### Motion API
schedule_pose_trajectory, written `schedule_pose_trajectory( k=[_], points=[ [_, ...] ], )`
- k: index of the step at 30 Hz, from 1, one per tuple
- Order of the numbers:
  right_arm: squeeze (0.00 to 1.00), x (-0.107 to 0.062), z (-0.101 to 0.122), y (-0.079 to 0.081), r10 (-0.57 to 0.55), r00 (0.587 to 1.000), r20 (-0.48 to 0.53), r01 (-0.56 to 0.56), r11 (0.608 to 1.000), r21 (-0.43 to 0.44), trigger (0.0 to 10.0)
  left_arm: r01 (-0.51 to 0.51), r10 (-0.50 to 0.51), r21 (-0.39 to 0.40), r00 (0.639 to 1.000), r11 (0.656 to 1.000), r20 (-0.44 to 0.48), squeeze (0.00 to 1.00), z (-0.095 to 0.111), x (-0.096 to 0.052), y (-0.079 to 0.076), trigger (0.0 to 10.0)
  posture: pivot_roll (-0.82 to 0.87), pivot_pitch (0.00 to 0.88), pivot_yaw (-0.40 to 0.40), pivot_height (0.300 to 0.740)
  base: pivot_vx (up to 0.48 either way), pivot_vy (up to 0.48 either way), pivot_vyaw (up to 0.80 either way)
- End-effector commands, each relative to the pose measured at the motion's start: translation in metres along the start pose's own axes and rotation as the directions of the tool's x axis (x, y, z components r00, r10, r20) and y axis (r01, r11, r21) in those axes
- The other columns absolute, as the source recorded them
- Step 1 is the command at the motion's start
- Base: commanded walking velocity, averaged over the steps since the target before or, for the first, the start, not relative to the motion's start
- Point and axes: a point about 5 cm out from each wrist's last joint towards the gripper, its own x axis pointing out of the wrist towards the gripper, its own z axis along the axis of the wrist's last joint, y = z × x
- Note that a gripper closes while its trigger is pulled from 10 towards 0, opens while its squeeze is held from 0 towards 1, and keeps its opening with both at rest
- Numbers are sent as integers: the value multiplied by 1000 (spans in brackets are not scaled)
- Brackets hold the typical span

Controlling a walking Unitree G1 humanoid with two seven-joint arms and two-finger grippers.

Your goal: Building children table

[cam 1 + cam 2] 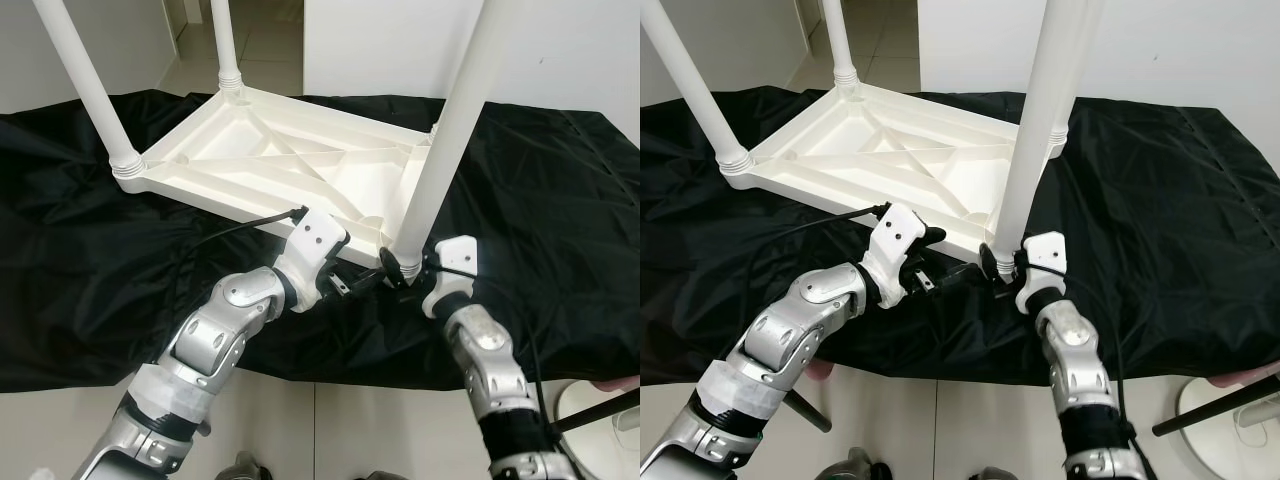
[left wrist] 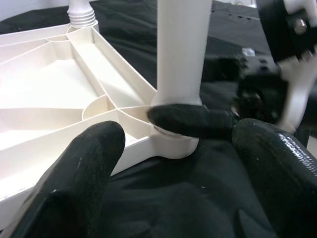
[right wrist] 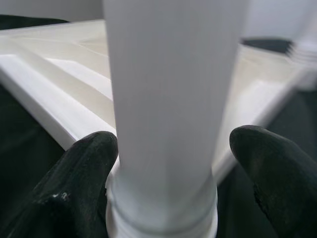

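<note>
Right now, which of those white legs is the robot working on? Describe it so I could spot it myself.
Find the white table top lying upside down on the black cloth. Legs stand up from its corners; go to the corner nearest the robot. That leg is the one with the right gripper around its base and the left gripper just beside it; the other legs stand alone.

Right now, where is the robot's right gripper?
The right gripper sits at the near right corner of the upturned white plastic table, its fingers either side of the base of the white table leg.
</note>
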Motion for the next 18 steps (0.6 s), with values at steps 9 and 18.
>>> schedule_pose_trajectory(
  k=[9, 18],
  points=[
    [0, 17, 4, -5, 165, 986, -1, -165, 986, -21, 10000, 78, -79, 34, 997, 996, 5, 0, 2, 2, -5, 10000, -11, 0, 38, 740, 0, 0, 0],
    [0, 25, 2, -12, 223, 974, -21, -224, 975, -10, 0, 70, -71, 45, 997, 997, 20, 0, 5, 5, -4, 10000, 0, 0, 31, 740, 0, 0, 0]
  ],
)
